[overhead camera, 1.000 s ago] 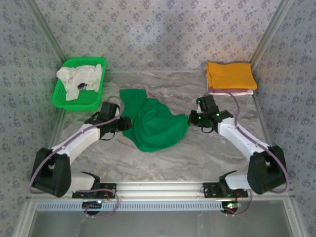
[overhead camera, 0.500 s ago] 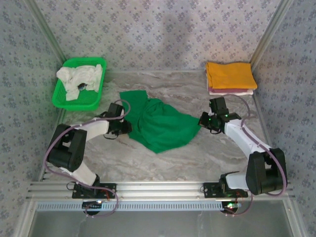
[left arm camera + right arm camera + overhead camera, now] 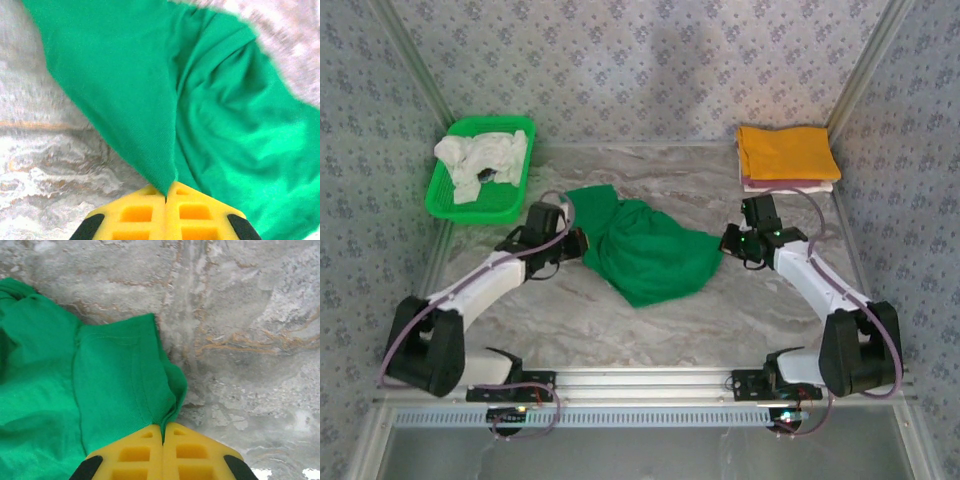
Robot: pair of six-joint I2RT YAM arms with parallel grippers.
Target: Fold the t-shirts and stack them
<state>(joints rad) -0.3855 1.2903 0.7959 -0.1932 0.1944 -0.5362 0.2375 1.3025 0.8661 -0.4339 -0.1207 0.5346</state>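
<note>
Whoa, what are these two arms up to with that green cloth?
Two robot arms are handling a bright green t-shirt lying crumpled on the table. The left pincer is shut on one edge, the right pincer on the opposite edge. A folded orange-yellow shirt tops a small pile at the far right; whitish shirts lie in a green basket at the far left.

Soft, even light on the top view now, bright and flat, with only faint, soft-edged shadows lying on the marble table (image 3: pixel 650 330) and a dim smudge high on the back wall (image 3: pixel 670 50). The whole picture is a touch grainy. Over to the left wrist view: the green t-shirt (image 3: pixel 150 75) glows oversaturated, with a pale hot patch at right, and the marble in the far corner is smeared with blur. The right wrist view is crisper, with sharp marble veins and readable seams.
</note>
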